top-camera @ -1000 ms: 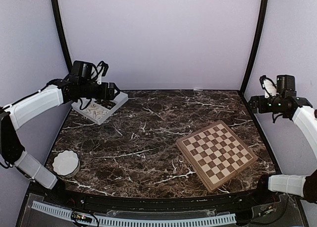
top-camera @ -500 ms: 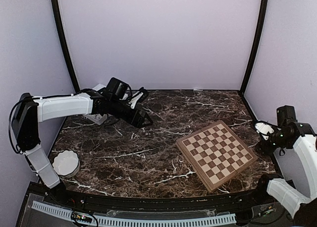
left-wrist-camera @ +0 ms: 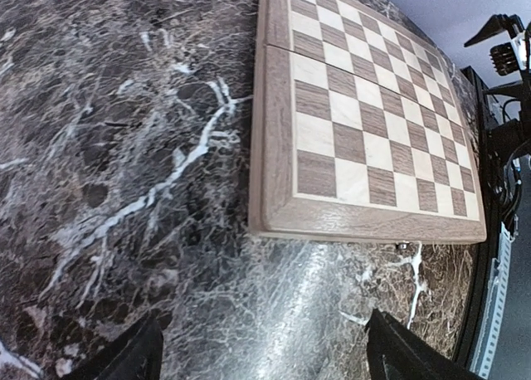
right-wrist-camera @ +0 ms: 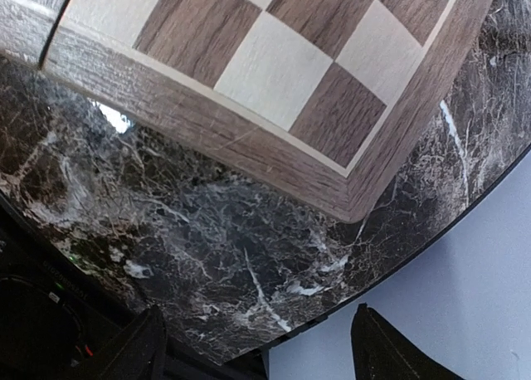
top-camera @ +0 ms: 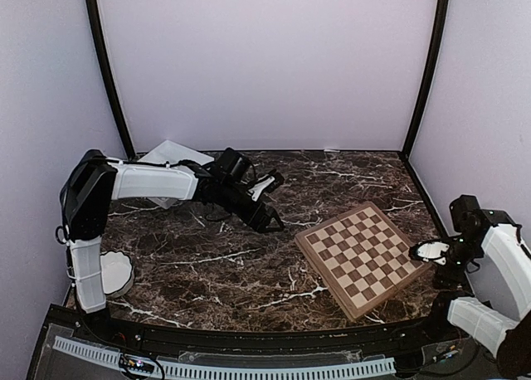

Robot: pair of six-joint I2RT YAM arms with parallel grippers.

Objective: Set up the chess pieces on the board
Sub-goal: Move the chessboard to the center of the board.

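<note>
**A:** Two pincers, both released and holding nothing. The left pincer has its fingers spread wide, low over the dark marble counter.

**B:** What lies nearest it?

**A:** The board. Its left corner is just beside that pincer, not touching it. In the left wrist view, the checks run away from between the two dark fingertips.

**B:** And the other side?

**A:** The right pincer is also open, and hangs at the board's right corner, close to the counter's right edge. Its wrist view looks down on that tan-bordered corner, with marble below it and the pale wall past the edge.

**B:** How does the board sit?

**A:** Flat on the right half of the counter, turned at an angle to the edges.

**B:** Farther out?

**A:** A white tray sits at the far left, partly behind the left arm. A white scalloped bowl sits near left.
</note>
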